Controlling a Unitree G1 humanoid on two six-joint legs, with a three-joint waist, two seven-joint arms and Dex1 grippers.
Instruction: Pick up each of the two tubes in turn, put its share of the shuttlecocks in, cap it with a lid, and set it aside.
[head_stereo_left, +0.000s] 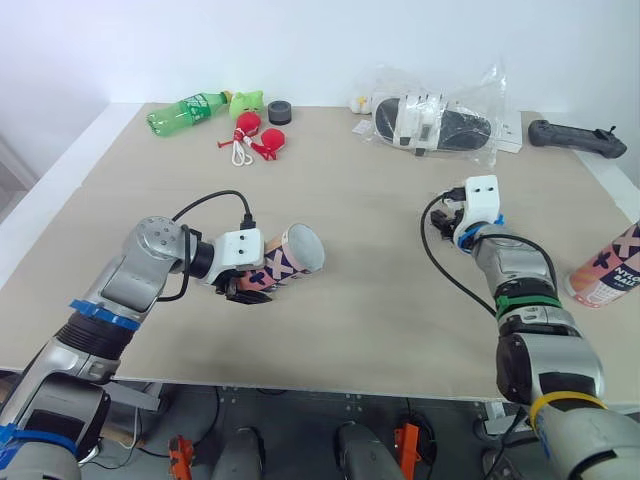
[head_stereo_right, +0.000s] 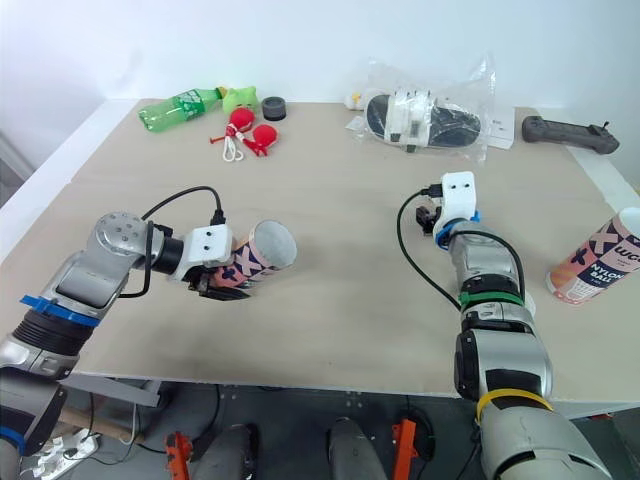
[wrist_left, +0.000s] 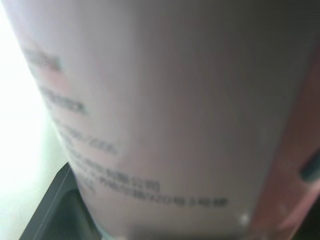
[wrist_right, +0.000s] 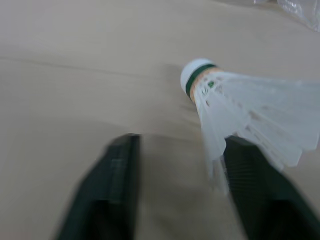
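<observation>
Tubes number 2, both pink with dark cross marks. 1 tube (head_stereo_left: 292, 258) is clamped near its base in the left gripper (head_stereo_left: 247, 287), raised off the table (head_stereo_left: 380, 300) and tilted, its open mouth turned up and towards the robot's right. The left wrist view shows rows of small print on its wall, too blurred to read. The second tube (head_stereo_right: 592, 263) stands upright at the table's right edge, well apart from both grippers, with lettering that looks like "NYLON".

1 shuttlecock (wrist_right: 240, 110), white with a green band under the cork, lies on the table. Its skirt rests against 1 finger of the right gripper (wrist_right: 182, 141), whose fingers are spread wide with bare table between them, grasping nothing.

The left arm is bent at the elbow, its forearm pointing across the table to the right. The right arm reaches straight forward, its gripper low over the table.

Along the far edge sit 1 green bottle (head_stereo_left: 188, 109), 1 green toy (head_stereo_left: 247, 102), 1 black round cap (head_stereo_left: 279, 112), 2 red toys (head_stereo_left: 258, 134) on a white cord, 1 clear bag (head_stereo_left: 435, 118) holding black-and-white footwear, and 1 black handle (head_stereo_left: 577, 138).
</observation>
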